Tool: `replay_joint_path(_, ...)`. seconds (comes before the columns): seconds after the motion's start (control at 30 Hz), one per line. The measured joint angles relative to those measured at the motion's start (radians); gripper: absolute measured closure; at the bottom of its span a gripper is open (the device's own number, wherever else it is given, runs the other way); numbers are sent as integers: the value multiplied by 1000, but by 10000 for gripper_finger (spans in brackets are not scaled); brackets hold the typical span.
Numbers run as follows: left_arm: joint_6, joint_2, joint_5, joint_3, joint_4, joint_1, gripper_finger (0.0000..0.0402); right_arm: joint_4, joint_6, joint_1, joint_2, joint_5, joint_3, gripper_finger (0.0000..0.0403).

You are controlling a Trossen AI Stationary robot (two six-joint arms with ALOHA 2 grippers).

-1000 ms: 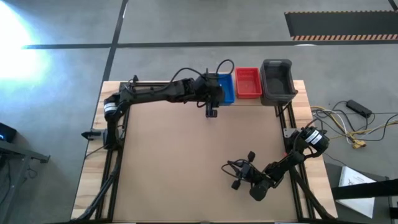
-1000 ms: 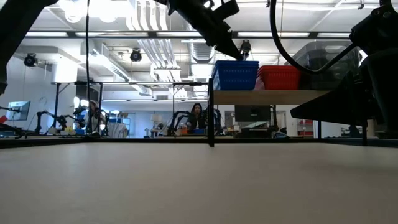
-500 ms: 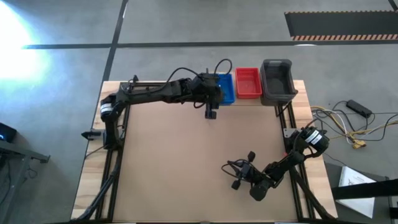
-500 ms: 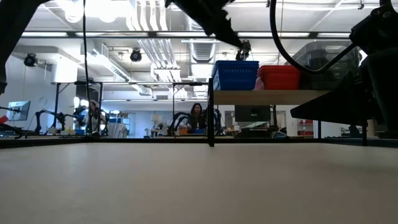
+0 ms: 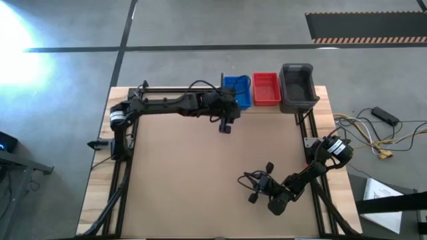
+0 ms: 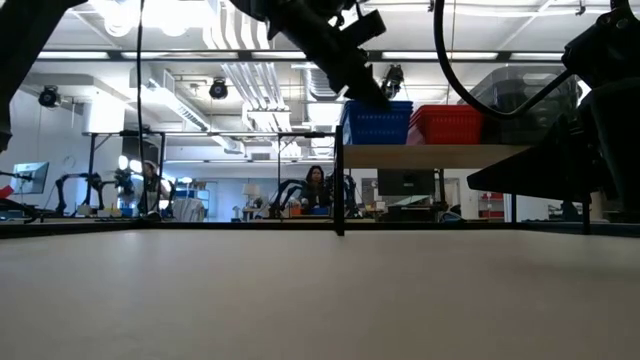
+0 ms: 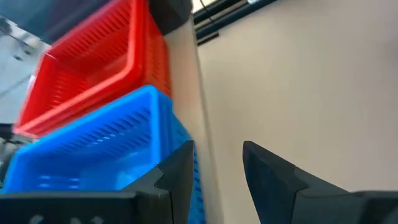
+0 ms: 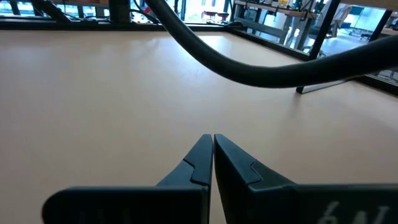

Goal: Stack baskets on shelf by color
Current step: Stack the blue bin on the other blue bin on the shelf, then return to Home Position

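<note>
1. The shelf runs along the far edge of the table, and three baskets sit on it in a row: the blue basket, the red basket just beside it, and the larger grey basket at the right end.
2. The low view shows the same row on the raised board, each colour in its own place; whether any place holds more than one nested basket cannot be told.
3. The left gripper hangs over the tabletop just in front of the blue basket; its jaws are spread and nothing is between them.
4. The right gripper waits near the table's front right, well apart from the shelf, its jaws pressed together on nothing.
5. No basket lies loose on the tabletop, so the sorting looks finished or very nearly so.
6. What seems left is for the left arm to draw clear of the shelf.
</note>
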Motion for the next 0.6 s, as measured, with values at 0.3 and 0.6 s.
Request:
replay_joint_path(0.3, 30, -21, -12, 1, 11, -21, 279, -3, 0, 9, -9, 0, -1, 394)
replay_joint_path(0.6, -97, -99, 29, -16, -73, -86, 279, -130, 22, 52, -298, -233, -106, 394)
